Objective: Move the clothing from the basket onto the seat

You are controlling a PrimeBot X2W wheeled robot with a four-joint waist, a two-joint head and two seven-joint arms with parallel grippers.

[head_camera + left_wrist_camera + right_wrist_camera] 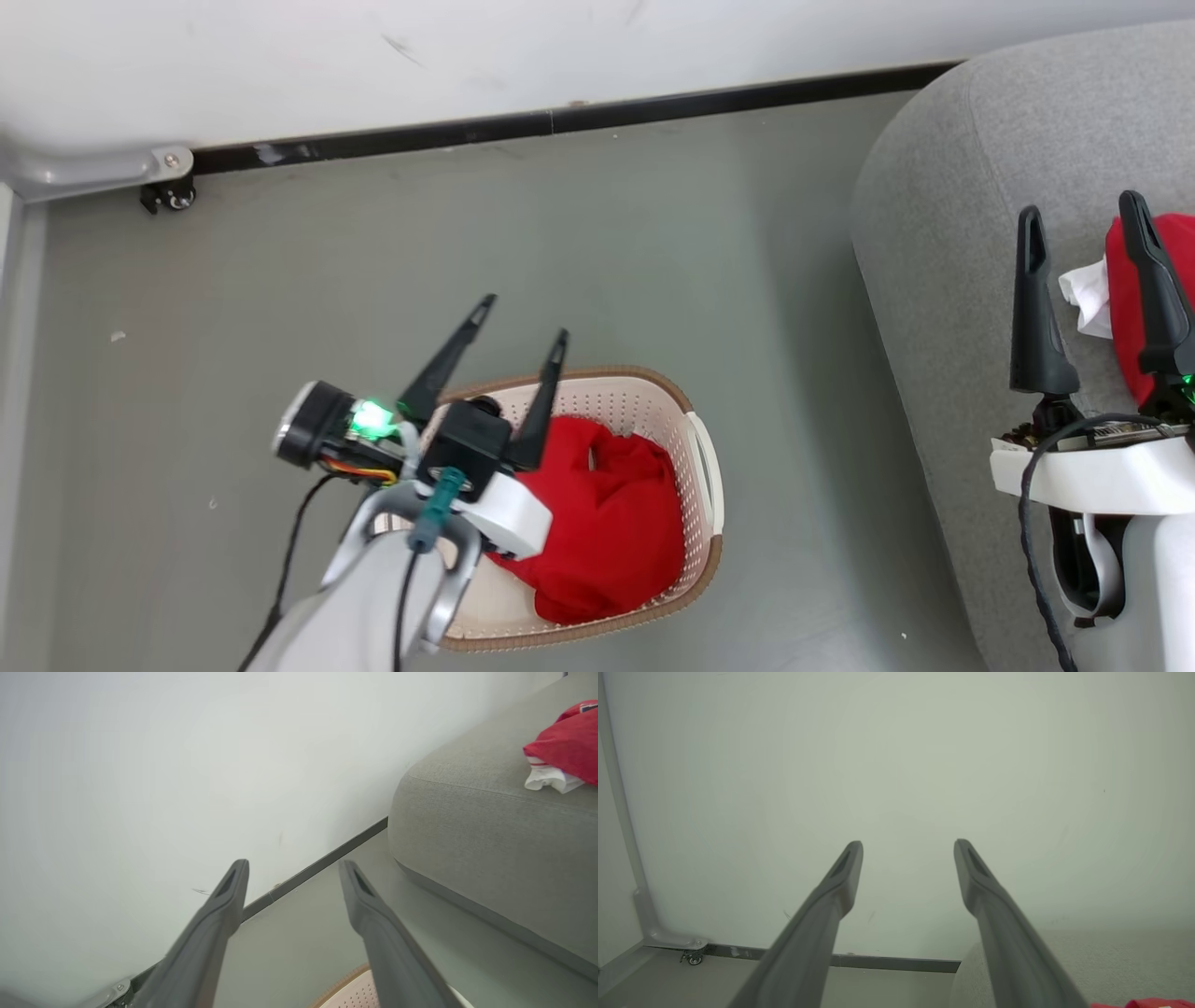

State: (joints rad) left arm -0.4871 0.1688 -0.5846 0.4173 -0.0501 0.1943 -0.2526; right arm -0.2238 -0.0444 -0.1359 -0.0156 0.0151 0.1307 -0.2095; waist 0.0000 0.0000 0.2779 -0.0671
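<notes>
1. Grey floor (653, 233) by the wall: your left arm (373, 597) hides one corner of the basket (611, 401), and the red garment (1123, 322) on the sofa (943, 233) runs off-frame.
2. Crumpled red clothing (607, 523) lies in the basket.
3. Your left claw (523, 320) and right claw (1081, 205) gape wide, empty.

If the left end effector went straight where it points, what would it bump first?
The left end effector would probably meet the white wall just above the black baseboard; depth is unclear.

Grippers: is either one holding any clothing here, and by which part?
Nothing is held. The left gripper is open beside the basket, the right gripper open over the seat; red clothing lies loose in the basket and on the seat.
</notes>
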